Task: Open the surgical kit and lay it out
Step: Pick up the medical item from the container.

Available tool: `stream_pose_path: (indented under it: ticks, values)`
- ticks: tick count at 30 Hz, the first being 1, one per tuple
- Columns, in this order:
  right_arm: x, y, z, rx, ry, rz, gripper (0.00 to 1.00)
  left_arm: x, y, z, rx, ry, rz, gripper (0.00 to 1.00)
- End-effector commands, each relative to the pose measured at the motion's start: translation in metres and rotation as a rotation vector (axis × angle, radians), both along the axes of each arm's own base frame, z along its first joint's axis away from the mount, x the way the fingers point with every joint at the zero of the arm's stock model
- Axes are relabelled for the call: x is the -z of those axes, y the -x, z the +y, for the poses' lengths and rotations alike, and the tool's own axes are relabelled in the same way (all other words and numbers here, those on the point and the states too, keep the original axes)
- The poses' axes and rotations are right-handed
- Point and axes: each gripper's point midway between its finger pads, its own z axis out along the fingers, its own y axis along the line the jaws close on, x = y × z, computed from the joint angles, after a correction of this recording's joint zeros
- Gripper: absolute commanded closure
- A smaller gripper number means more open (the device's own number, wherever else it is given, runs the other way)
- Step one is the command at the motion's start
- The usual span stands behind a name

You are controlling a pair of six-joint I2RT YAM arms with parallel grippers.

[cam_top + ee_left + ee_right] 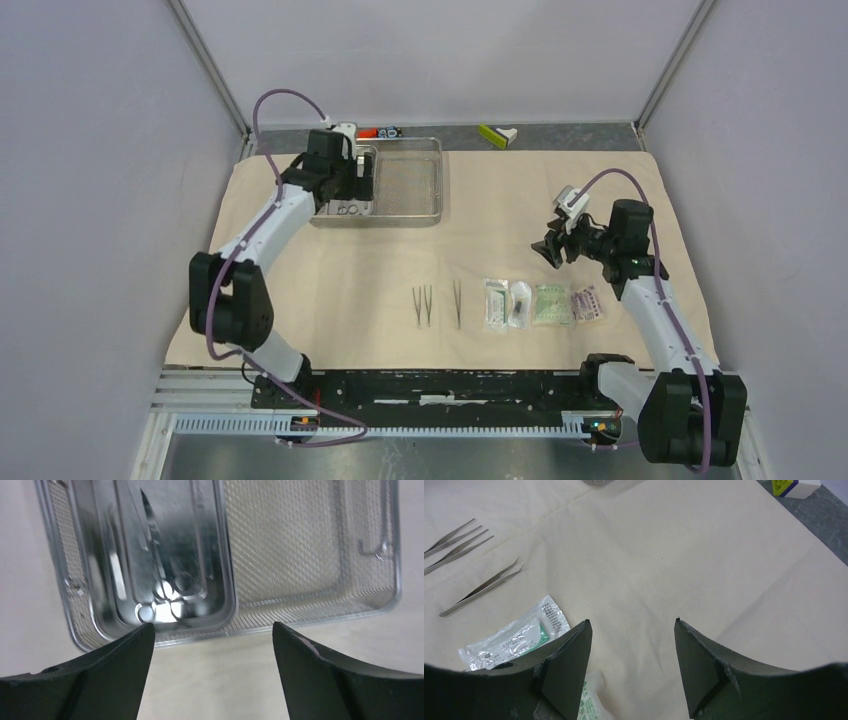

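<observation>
The beige cloth wrap (380, 260) lies spread flat on the table. The steel tray (410, 180) stands at its back, with the smaller inner tray (165, 555) in its left part holding scissors (165, 575). My left gripper (362, 175) is open and empty, hovering over the tray's left part; in the left wrist view the gripper (212, 630) sits just in front of the tray's near rim. Forceps (422, 304) and tweezers (457, 302) lie on the cloth at front centre, with several sealed packets (540, 303) in a row to their right. My right gripper (550, 250) is open and empty above the packets.
A yellow-green and white object (497, 134) lies on the bare table behind the cloth, also in the right wrist view (794, 486). Small orange and black pieces (380, 132) lie behind the tray. Grey walls close in the left, right and back sides.
</observation>
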Motion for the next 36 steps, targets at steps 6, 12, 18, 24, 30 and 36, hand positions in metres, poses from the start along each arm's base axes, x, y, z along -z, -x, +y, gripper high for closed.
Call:
stream_pose_path:
  ticks: [6, 12, 18, 24, 30, 36]
  values:
    - [-0.004, -0.006, 0.008, -0.071, -0.021, 0.019, 0.32, 0.032, -0.090, 0.056, 0.048, -0.160, 0.139, 0.28]
    - [0.003, -0.005, 0.008, -0.088, -0.012, 0.045, 0.32, 0.055, -0.128, 0.076, 0.027, -0.214, 0.179, 0.37]
    - [0.007, -0.005, 0.008, -0.096, -0.008, 0.059, 0.32, 0.076, -0.141, 0.084, 0.028, -0.263, 0.214, 0.39]
    - [0.009, -0.004, 0.008, -0.098, -0.001, 0.066, 0.32, 0.087, -0.145, 0.096, 0.008, -0.323, 0.220, 0.42]
    - [0.010, -0.004, 0.008, -0.099, -0.002, 0.069, 0.32, 0.097, -0.144, 0.100, 0.009, -0.334, 0.242, 0.45]
    - [0.012, -0.002, 0.008, -0.103, -0.002, 0.074, 0.32, 0.105, -0.143, 0.105, 0.003, -0.342, 0.259, 0.48]
